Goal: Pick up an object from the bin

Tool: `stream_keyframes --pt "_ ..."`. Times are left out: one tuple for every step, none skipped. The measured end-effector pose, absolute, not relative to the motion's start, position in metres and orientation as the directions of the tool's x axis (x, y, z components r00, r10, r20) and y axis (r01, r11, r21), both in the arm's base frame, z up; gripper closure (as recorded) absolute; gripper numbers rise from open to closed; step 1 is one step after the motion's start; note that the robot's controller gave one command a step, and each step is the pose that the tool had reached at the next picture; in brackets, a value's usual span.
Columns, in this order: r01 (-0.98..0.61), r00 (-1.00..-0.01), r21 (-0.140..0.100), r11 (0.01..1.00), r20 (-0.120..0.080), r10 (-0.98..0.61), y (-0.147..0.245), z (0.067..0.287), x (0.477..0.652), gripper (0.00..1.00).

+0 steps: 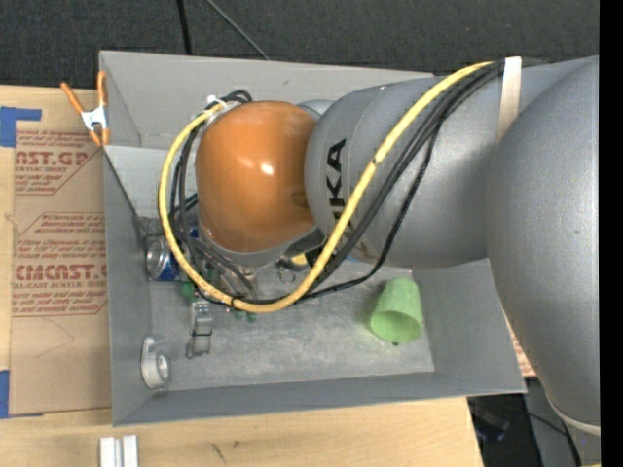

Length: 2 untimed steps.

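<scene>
The gripper (204,300) sits low in the bin (292,368), under the orange wrist cover (255,175), toward 9 o'clock from the bin's middle. I cannot tell if it is apart or together, or which thing it is over. Just beside it at 10 o'clock lies a blue and silver thing (162,261). A silver ring (154,363) lies near at 7 o'clock. A green cup (396,311) lies on its side at 3 o'clock, well apart.

The orange cover (258,173) hides much of the floor of the bin (292,350). Just below it the gripper (200,327) pokes out, mostly hidden. At the cover's left, a blue thing (167,272) and a silvery one (154,258) are too covered to identify. The arm (545,212) is cut off at right.
</scene>
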State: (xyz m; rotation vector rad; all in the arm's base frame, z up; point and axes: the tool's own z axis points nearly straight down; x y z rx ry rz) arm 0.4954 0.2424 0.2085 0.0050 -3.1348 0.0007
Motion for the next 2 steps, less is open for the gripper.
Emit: stream_keyframes --pt "0.018 -1.000 -0.003 1.000 0.002 0.018 0.189 0.122 0.569 0.00" --pt "-0.044 -0.999 0.011 0.999 -0.010 -0.044 0.210 0.075 0.592 0.00"
